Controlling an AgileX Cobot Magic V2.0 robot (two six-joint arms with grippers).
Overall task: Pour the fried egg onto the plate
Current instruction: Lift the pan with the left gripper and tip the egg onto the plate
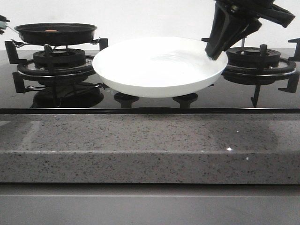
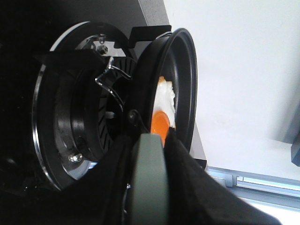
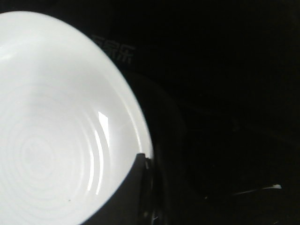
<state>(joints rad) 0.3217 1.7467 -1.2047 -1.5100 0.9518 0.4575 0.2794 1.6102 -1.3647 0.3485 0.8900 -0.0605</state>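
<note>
Egg (image 2: 164,105) lies in the pan (image 1: 55,33) that my left pincer (image 2: 147,140) holds clamped by the handle, on the left burner (image 1: 58,61). Right pincer (image 1: 216,49) grips the plate (image 1: 159,70) rim, holding it just right of the pan, slightly lower.

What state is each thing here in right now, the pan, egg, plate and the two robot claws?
Frying pan: resting on the left burner, roughly level.
Fried egg: in the pan, not poured.
Plate: empty, held off the stove.
Left gripper: shut on the pan handle.
Right gripper: clamped on the plate rim.
</note>
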